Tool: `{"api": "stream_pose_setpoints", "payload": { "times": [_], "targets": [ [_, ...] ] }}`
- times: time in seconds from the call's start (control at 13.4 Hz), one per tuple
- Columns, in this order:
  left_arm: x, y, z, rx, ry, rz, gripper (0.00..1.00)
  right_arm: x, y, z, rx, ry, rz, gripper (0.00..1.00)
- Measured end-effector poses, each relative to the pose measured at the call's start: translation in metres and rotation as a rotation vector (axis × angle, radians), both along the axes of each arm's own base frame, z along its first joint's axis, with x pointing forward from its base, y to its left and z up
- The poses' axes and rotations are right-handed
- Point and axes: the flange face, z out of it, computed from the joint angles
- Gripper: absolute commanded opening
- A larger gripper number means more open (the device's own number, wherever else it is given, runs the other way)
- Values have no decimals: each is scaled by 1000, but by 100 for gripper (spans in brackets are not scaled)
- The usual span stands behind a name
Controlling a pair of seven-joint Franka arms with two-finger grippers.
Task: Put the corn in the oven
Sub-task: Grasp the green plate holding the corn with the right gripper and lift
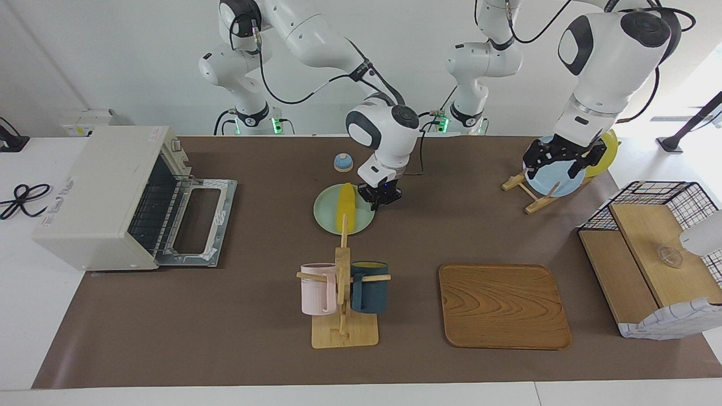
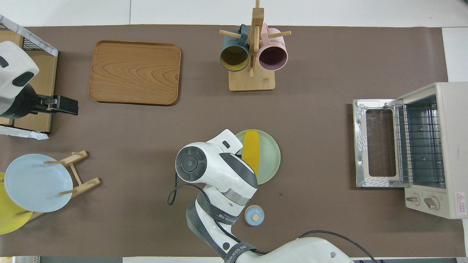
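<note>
1. Two arms stand at the table, and only the right one is near the task's things. The right gripper [image 1: 379, 198] is low over the rim of the pale green plate [image 1: 324, 217], just beside the corn [image 1: 346, 207]. Whether its fingers are spread or closed cannot be told, and it has no visible hold on anything.
2. The corn lies on the pale green plate, its length running toward and away from the robots, near the middle of the table.
3. The oven [image 1: 96, 197] sits at the right arm's end of the table, well apart from the corn. Its door [image 1: 197, 223] is dropped flat open, and the wire rack [image 2: 420, 142] shows inside.
4. The left gripper [image 1: 558, 160] waits raised beside the wooden shelf, near the dish rack [image 1: 527, 194] holding a light blue plate [image 1: 555, 183]. Its fingers look spread and hold nothing.
5. A mug tree [image 1: 343, 293] with a pink mug [image 1: 317, 288] and a dark teal mug [image 1: 370, 286] stands farther from the robots than the corn, beside a wooden tray [image 1: 502, 306].
</note>
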Motion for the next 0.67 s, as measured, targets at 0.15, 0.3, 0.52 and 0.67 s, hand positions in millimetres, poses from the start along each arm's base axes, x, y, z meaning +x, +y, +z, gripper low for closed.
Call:
{"api": "stream_pose_setpoints", "payload": {
  "times": [0.15,0.3,0.52,0.67],
  "targets": [
    [1,-1,12,-3,-21,3,100,0,-2,5,-25,-12,27,0],
    [-5,1,28,0,4,8,100,3,-10,11,-108,-18,86,0],
    [-9,3,39,1,18,14,100,23,-26,45,-182,10,145,0],
    [-9,5,39,0,18,20,100,48,-62,79,-194,35,172,0]
  ]
}}
